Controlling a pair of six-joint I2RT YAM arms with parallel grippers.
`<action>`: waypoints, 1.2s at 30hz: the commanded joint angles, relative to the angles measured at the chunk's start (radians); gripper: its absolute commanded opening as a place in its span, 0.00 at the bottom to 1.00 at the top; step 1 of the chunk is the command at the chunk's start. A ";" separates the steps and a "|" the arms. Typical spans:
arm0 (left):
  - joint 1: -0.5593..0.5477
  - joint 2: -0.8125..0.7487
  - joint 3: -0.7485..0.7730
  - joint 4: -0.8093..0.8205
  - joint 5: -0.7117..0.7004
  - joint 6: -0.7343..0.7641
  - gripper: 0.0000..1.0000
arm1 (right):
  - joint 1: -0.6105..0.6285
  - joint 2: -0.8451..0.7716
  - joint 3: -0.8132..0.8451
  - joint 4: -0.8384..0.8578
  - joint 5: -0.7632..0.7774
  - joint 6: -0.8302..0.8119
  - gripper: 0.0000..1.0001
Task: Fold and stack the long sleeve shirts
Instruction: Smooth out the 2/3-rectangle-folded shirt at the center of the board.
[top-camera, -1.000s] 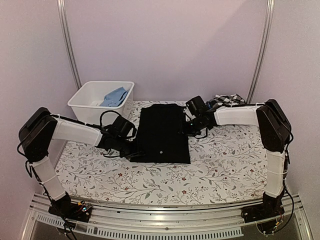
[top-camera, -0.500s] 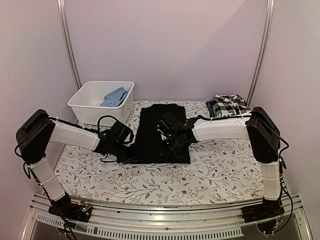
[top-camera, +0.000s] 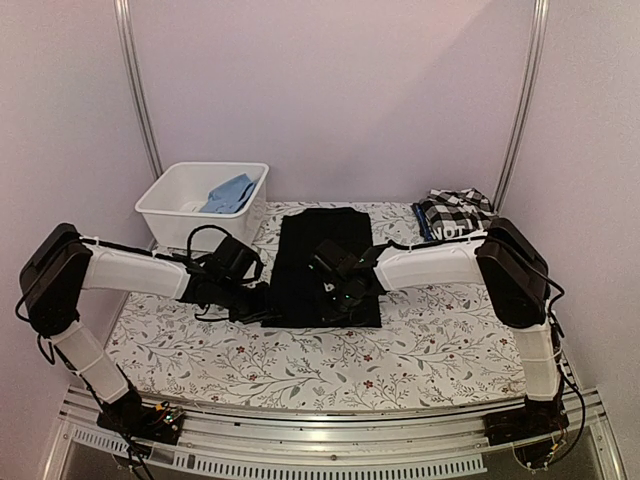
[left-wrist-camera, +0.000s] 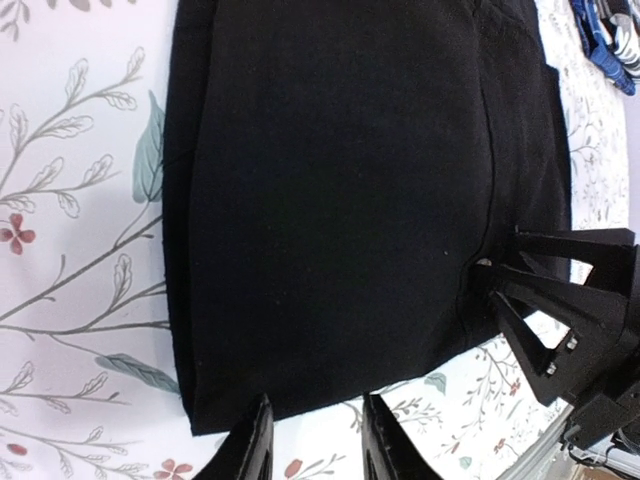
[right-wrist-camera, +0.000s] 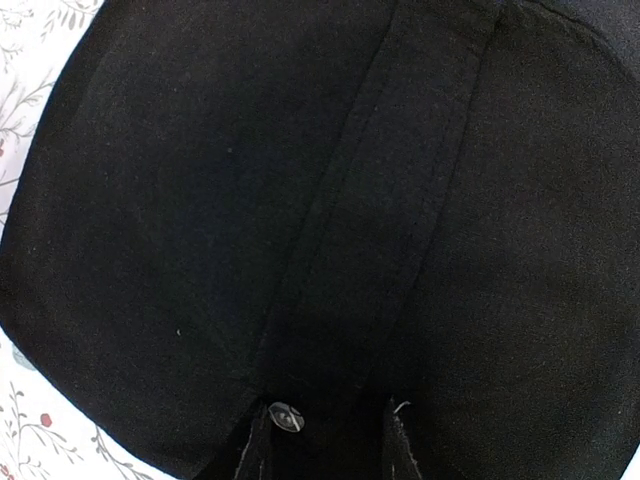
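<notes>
A plain black collared shirt (top-camera: 325, 262) lies folded into a tall rectangle in the middle of the table. It also shows in the left wrist view (left-wrist-camera: 340, 200) and fills the right wrist view (right-wrist-camera: 250, 200). My left gripper (top-camera: 256, 301) is open and empty at the shirt's near left corner, its tips (left-wrist-camera: 312, 440) over the tablecloth just off the hem. My right gripper (top-camera: 336, 291) is open and low over the shirt's near part. It straddles the button placket (right-wrist-camera: 320, 445) next to a small white button (right-wrist-camera: 285, 417). A checked shirt (top-camera: 458, 208) and a dark shirt with white lettering (top-camera: 452, 233) lie at the back right.
A white bin (top-camera: 165, 205) holding a blue cloth (top-camera: 228, 192) stands at the back left. The table wears a floral cloth (top-camera: 450, 330). Two metal posts rise at the back. My right gripper's fingers (left-wrist-camera: 560, 310) show at the right of the left wrist view.
My right arm has swung from the shirt's right side leftwards and nearer, onto the shirt's near part. My left gripper has shifted slightly along the near left corner. The shirt has not moved.
</notes>
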 joint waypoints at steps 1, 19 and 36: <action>0.000 -0.027 0.010 -0.045 -0.030 0.016 0.31 | 0.008 -0.040 -0.029 -0.045 0.012 0.017 0.38; 0.024 -0.040 -0.027 -0.051 -0.016 0.025 0.30 | -0.054 -0.191 -0.320 0.090 -0.097 0.082 0.30; 0.068 -0.074 -0.105 -0.019 0.041 0.036 0.31 | -0.117 -0.454 -0.529 0.154 -0.155 0.112 0.38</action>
